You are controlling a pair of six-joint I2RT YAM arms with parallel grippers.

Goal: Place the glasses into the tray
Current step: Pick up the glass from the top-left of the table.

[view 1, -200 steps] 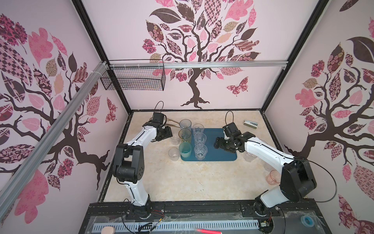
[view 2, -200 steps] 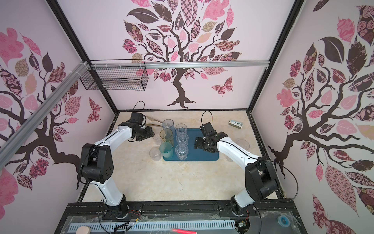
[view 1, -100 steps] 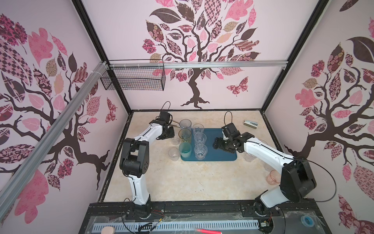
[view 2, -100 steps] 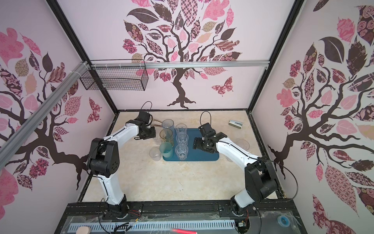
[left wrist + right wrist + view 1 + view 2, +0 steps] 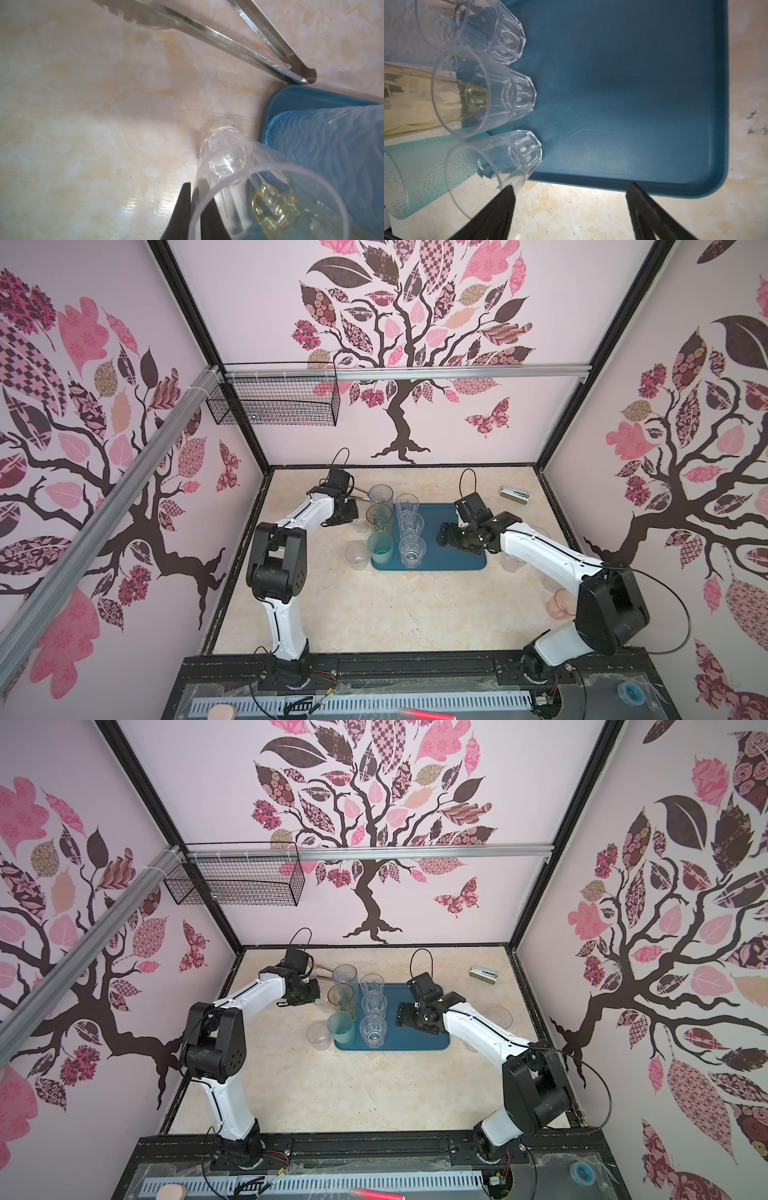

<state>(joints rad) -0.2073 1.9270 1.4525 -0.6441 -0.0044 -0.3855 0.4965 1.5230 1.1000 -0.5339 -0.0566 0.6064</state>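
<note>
Left pincer (image 5: 195, 197) pressed together on the wall of a short clear glass (image 5: 224, 158), one finger inside the rim, one outside. Glass appeared upright on the desk (image 5: 83, 104), just beside the tray (image 5: 295, 97) near its far left corner. Tray lay to the robot's right of it. Judged next: lift, carry right over the low rim. Glass hard, see-through, faceted at base. Tray smooth teal plastic. Right pincer (image 5: 570, 186) spread, empty, over the tray. Steel tongs (image 5: 228, 43) nearby.
</note>
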